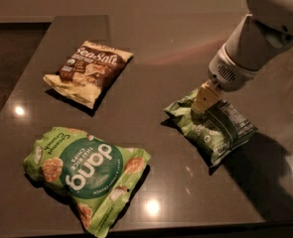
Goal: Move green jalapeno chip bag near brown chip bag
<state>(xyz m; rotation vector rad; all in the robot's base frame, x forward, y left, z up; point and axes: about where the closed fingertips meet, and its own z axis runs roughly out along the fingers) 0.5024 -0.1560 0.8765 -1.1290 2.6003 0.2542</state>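
The green jalapeno chip bag (216,129) lies crinkled on the dark table (151,48) at the right, with a dark label panel on its right side. My gripper (204,100) comes down from the upper right on a white arm (257,38) and is closing on the bag's upper left part. The brown chip bag (89,71), cream with a dark brown panel and "Sea Salt" lettering, lies at the far left, well apart from the jalapeno bag.
A larger light-green "dang" bag (89,175) lies at the front left. The table's front edge runs along the bottom of the view, and its left edge slants up past the brown bag. Ceiling lights glare on the tabletop.
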